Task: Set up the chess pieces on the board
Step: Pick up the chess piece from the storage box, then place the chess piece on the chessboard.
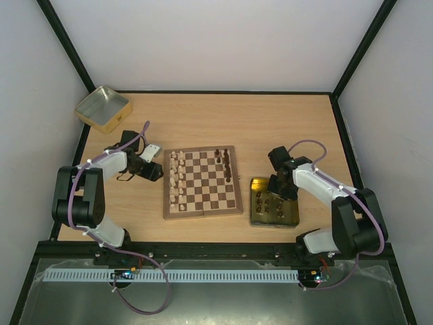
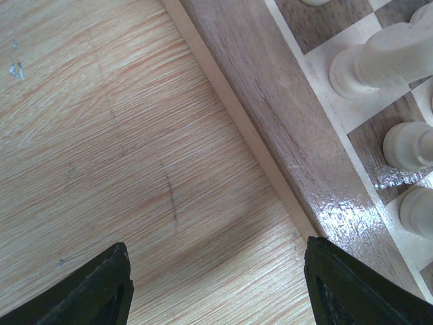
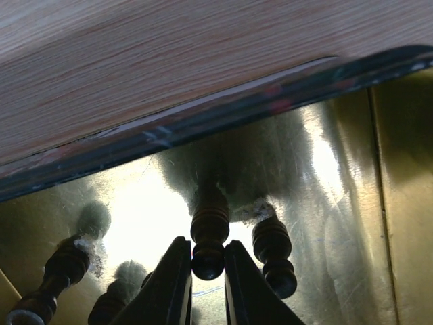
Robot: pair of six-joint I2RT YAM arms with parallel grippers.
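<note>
Pinching a dark piece (image 3: 209, 227), right end effector (image 3: 208, 271) has neighbours (image 3: 274, 254) close; left end effector (image 2: 216, 284) gapes.

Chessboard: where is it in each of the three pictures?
Top external: chessboard near the picture's centre.
Left wrist: its rim crosses the right half diagonally, cream pieces on the squares beyond.
Right wrist: not in it; only the gold tin and a gripped dark piece.
Shared landmark: the wooden tabletop, in all three.
</note>
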